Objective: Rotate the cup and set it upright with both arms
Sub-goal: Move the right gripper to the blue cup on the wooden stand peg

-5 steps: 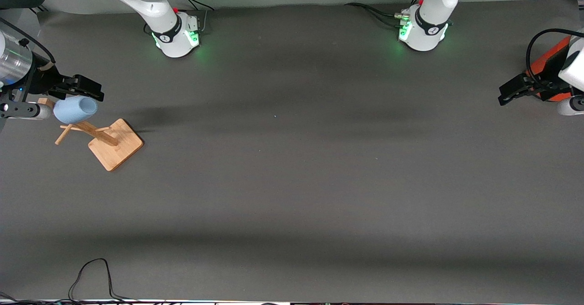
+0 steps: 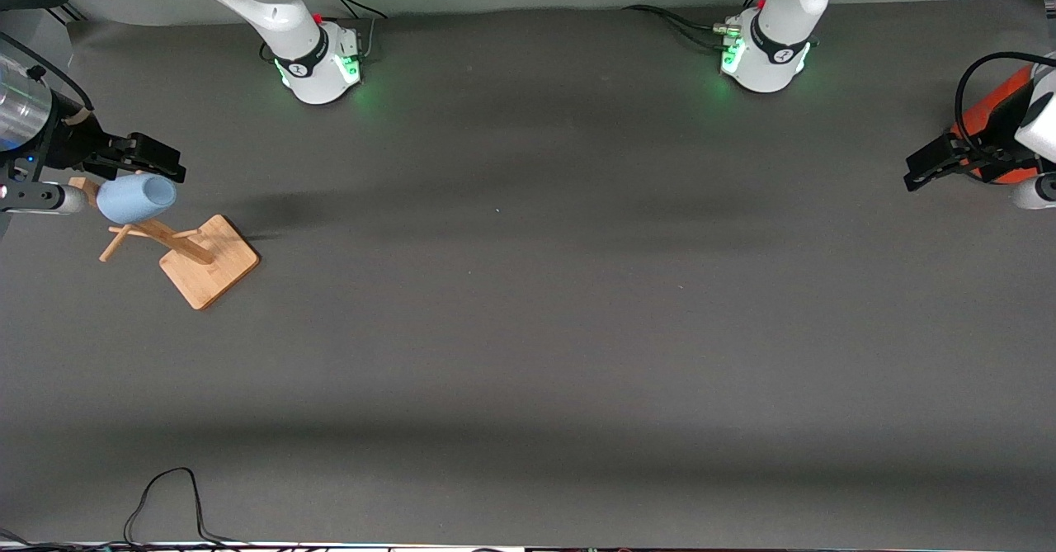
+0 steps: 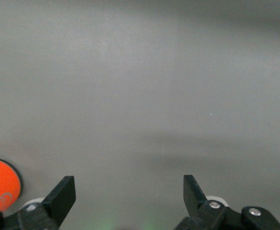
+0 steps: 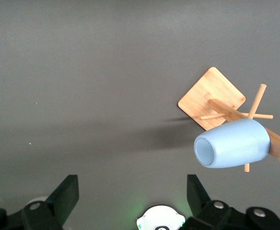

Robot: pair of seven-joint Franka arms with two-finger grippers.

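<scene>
One cup [image 2: 135, 198], small, light blue and without a handle, is seen lying sideways on a peg of the single wooden cup stand [image 2: 209, 272], above the stand's square base. The stand is placed at the right arm's end of the grey table [image 2: 528, 329]. In the right wrist view the cup [image 4: 233, 143] is shown with its closed bottom end turned toward the camera, and four thin pegs can be counted on the stand [image 4: 212, 97].

Two grippers are counted. The right gripper [image 2: 148, 158] is held just above and beside the cup, not touching it; its fingers [image 4: 67, 190] are spread wide with nothing between them. The left gripper [image 2: 928, 167] is held at the left arm's end of the table, well apart from the stand; its fingers [image 3: 63, 193] are likewise spread wide and nothing is gripped. One black cable [image 2: 169, 502] is looped on the table nearer to the front camera than the stand.
</scene>
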